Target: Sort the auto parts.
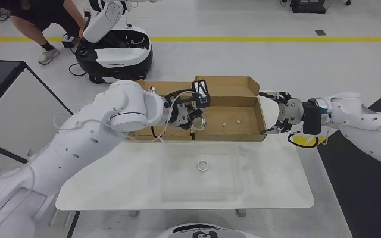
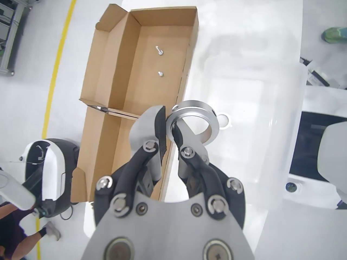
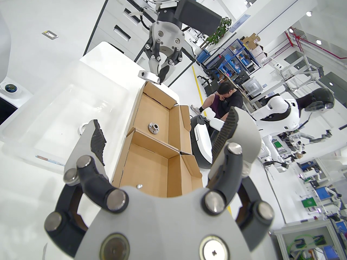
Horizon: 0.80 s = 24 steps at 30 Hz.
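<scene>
Sorting is judged partly done: two screws (image 1: 223, 124) are seen in the cardboard box's (image 1: 250, 95) right half. A metal ring (image 2: 193, 106) is pinched in the left claw (image 2: 166, 121) by the box's near wall. The right claw (image 3: 164, 121) is spread wide, empty. One washer (image 1: 203, 165) is left in the clear tray (image 1: 178, 184).

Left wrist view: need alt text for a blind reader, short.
The left gripper is shut on a metal ring, one finger inside it, one outside, beside an open cardboard box. Two small screws lie in one box compartment; a smaller ring lies in the clear tray.
</scene>
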Each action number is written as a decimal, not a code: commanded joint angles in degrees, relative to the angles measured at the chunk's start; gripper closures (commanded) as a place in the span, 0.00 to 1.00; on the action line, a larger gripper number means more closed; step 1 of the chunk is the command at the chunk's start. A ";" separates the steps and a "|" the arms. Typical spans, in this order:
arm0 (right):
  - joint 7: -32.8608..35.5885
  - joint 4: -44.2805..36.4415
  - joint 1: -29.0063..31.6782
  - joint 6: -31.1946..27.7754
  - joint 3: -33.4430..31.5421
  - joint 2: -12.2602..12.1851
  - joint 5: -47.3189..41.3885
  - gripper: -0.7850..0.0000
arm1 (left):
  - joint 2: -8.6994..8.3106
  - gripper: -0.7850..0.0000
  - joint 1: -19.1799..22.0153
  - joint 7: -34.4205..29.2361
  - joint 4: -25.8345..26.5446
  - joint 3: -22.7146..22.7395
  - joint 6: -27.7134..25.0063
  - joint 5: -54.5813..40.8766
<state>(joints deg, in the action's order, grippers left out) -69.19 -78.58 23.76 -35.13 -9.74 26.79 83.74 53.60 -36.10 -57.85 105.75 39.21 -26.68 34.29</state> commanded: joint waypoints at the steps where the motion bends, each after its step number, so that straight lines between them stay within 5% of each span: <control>1: 0.00 0.00 0.00 0.00 0.00 0.00 0.00 0.00 | -0.51 1.00 -1.40 1.69 -0.75 1.77 -0.49 -0.21; 15: 0.00 0.00 0.00 0.00 0.00 0.00 0.00 0.00 | -4.22 1.00 -14.38 16.46 -2.60 17.28 -4.97 -10.89; 24: 0.00 0.00 0.00 0.00 0.00 0.00 0.00 0.00 | -4.89 1.00 -21.68 27.87 -3.73 23.94 -11.41 -22.50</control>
<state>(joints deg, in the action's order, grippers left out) -69.19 -78.58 23.76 -35.13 -9.74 26.79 83.74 48.70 -56.98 -32.64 102.11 62.58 -37.57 13.72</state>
